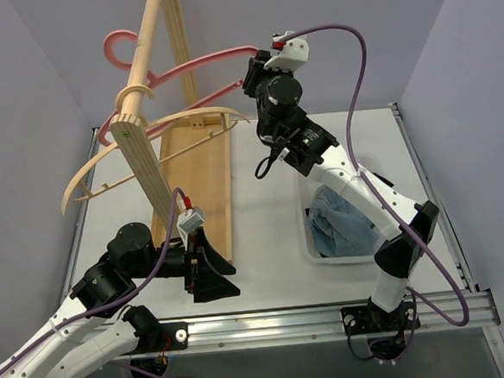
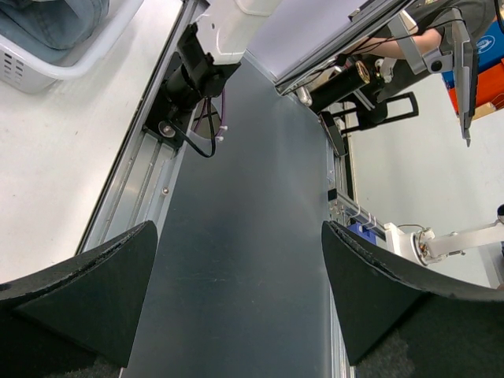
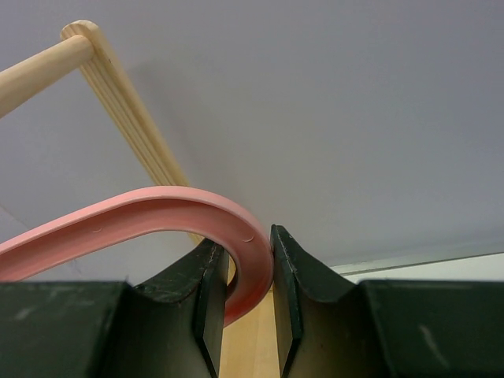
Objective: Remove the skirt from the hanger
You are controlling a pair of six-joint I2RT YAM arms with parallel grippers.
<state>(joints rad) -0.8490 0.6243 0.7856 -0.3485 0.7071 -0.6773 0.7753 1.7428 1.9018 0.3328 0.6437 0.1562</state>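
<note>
- Lavender walls are backing the wooden rack (image 1: 141, 153).
- Right claw (image 3: 248, 268) is pinching the rack's bare pink hanger (image 3: 150, 209); left claw (image 2: 236, 268) is gaping, empty.
- Skirt (image 1: 341, 222) is lying in the basket (image 1: 308, 237) right of the rack; letting go probably comes next.

Wooden rack (image 1: 150, 172) standing on table (image 1: 264, 240); white bin (image 1: 310, 237) at right.

The left arm (image 1: 80, 326) is folded low beside its base, with the elbow drawn in. The left hand (image 1: 219, 273) is pointed level toward the right, and its fingers (image 2: 94, 291) are spread wide with nothing gripped between them. The right arm (image 1: 364, 190) is bent at the elbow and stretched up and back from its base. The right hand (image 3: 250, 240) is raised high and clamped on the curved end of the pink hanger (image 3: 157, 209), which is pinched between both pads.
</note>
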